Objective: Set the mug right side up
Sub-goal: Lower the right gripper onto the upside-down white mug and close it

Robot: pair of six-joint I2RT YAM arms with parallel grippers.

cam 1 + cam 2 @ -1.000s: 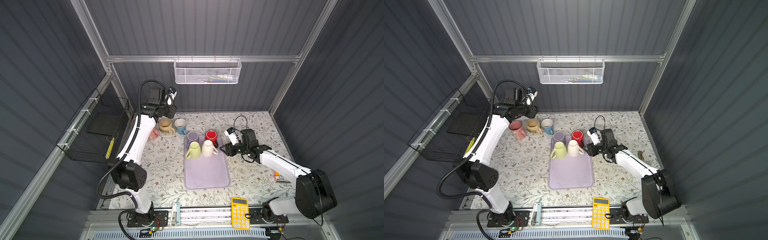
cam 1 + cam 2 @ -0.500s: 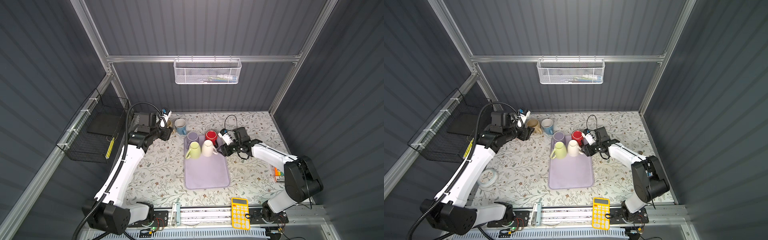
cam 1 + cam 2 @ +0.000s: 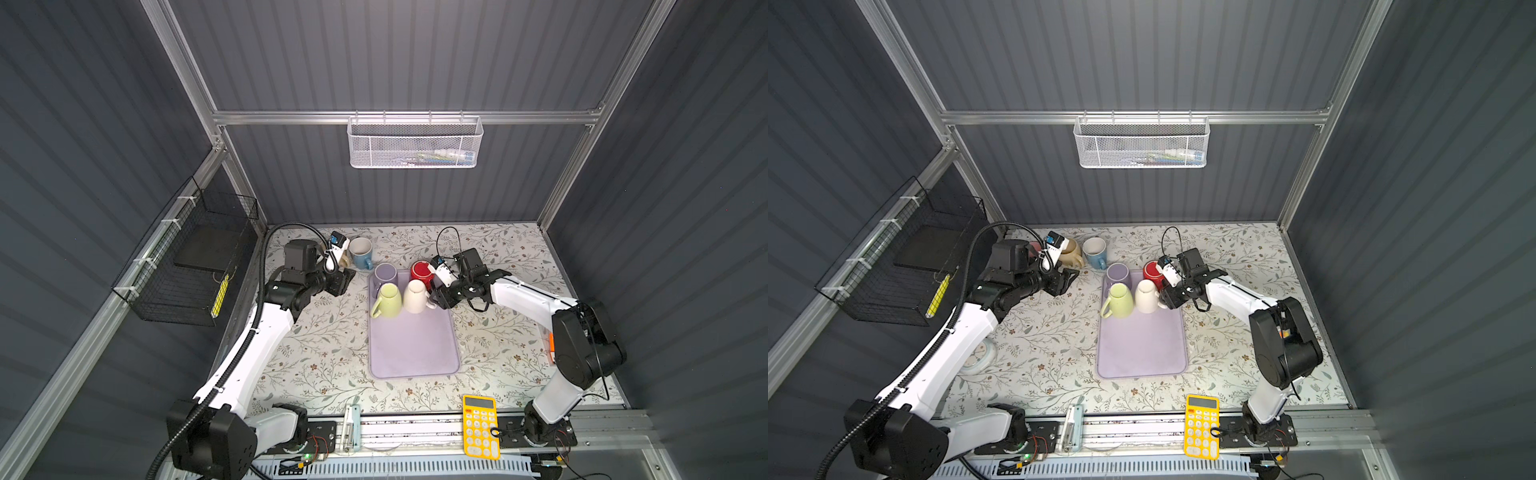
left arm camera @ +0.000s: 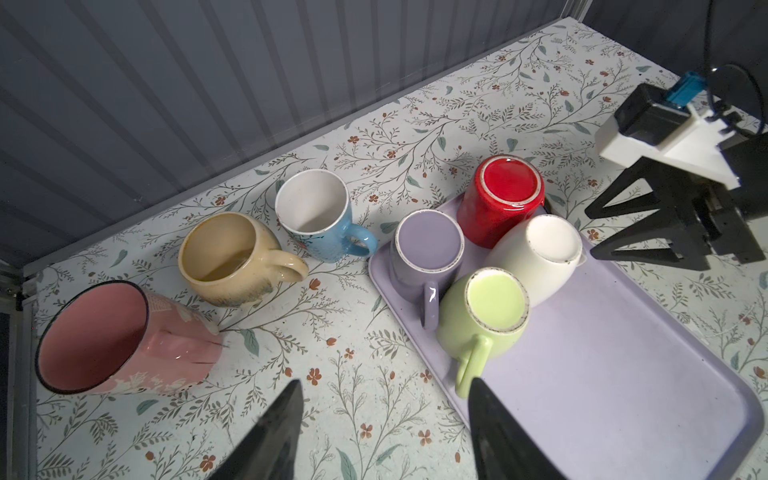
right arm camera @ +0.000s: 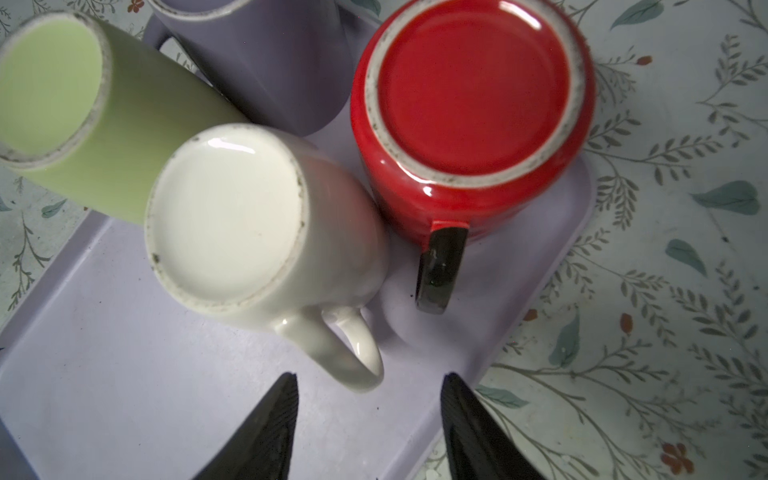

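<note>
Only our left wrist cam properly shows the pink mug (image 4: 124, 336), mouth up; the top views mostly hide it behind the arm. Left gripper (image 4: 385, 381) has swung down a little but is still high, fingers apart, empty. Mid-frame, the white mug (image 3: 415, 296) sits bottom-up on the purple tray (image 3: 411, 345). Right gripper (image 5: 370, 376) has crept up to its handle, fingers spread, nothing clamped. Lower right, we can't read the yellow calculator (image 3: 480, 426) keys.
</note>
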